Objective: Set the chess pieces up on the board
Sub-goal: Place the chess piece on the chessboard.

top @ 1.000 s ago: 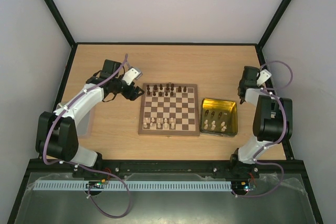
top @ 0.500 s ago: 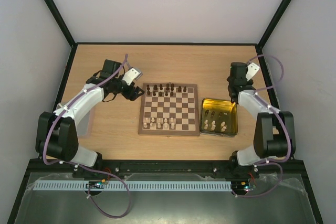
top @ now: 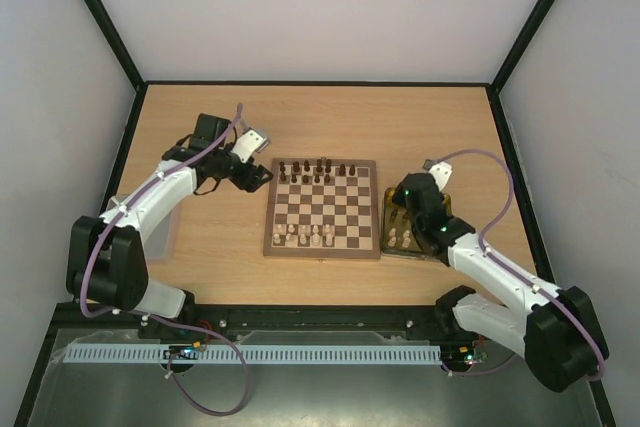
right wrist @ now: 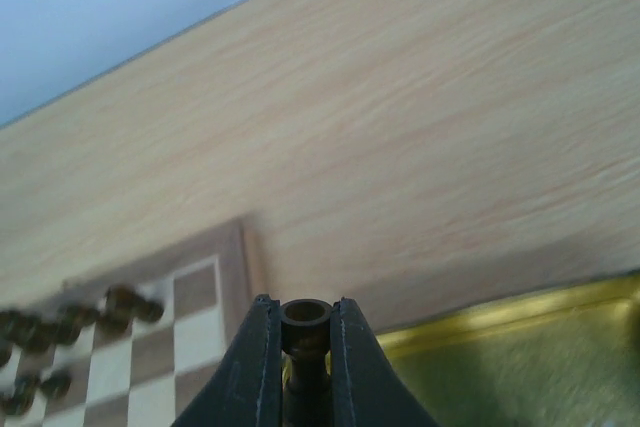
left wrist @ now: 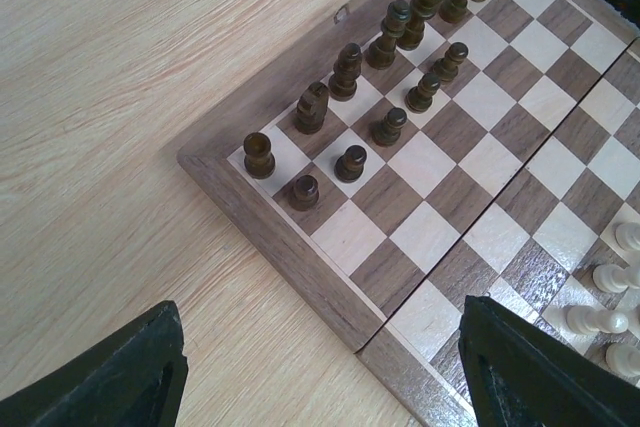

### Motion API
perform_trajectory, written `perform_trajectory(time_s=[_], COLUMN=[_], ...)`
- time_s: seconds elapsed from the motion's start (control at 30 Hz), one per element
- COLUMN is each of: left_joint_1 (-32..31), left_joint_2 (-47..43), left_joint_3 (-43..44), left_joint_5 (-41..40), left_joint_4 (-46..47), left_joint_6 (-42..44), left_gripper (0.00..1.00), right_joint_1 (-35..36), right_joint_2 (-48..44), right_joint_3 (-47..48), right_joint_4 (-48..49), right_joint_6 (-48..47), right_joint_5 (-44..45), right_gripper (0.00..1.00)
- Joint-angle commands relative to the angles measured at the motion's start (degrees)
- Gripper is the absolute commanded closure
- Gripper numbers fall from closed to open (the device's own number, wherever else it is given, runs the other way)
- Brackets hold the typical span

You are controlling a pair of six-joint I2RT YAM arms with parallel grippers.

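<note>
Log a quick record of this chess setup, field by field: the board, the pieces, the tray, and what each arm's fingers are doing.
board: centre of the table
dark pieces: standing on the far two rows
pale pieces: a few on the near rows
gold tray: right of the board, holds unplaced pieces
left fingers: open, empty, beside the board's far-left corner
right fingers: shut on a dark piece, over the tray

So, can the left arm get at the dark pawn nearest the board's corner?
Probably yes: the left hand is open just off that corner, and nothing stands between it and the pawn, though the rook sits close beside it.
</note>
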Motion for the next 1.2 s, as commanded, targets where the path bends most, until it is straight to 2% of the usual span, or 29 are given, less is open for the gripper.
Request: perform_trajectory(time_s=[0.0, 0.2, 0.33, 0.5, 0.83, 1.17], left_joint_1=[-0.25, -0.26, -0.25, -0.34, -0.63, -0.86], left_joint_2=[-2.22, -2.95, -2.85, -3.15, -2.85, -2.57], left_joint_3=[1.83, 2.1, 2.5, 2.82, 2.42, 2.2], left_joint_5=[-1.19, -2.14, -2.28, -2.17, -2.35, -2.37], left_joint_4=[-1.85, -2.33, -2.6, -2.62, -2.25, -1.9], left_joint_6=[-0.73, -0.98, -1.01, -1.25, -1.22, -1.15], left_gripper=[0.25, 0.24, 0.24, 0.24, 0.24, 0.24], right_joint_1=[7.25, 16.61, 22.98, 27.17, 28.82, 29.91], right_joint_2=[-0.9, 2.92, 5.58, 6.55, 17.92, 25.46], right_joint_3=[-4.01, -6.85, -8.47, -13.08, -16.49, -14.32], right_joint_4=[0.01, 3.57, 5.44, 12.51, 27.74, 33.32], right_joint_6=[4.2, 4.44, 5.26, 6.55, 4.18, 2.7], right_joint_5=[0.43, 1.55, 6.21, 10.9, 14.7, 16.46], right_gripper=[0.98, 0.98, 0.98, 0.98, 0.98, 0.98])
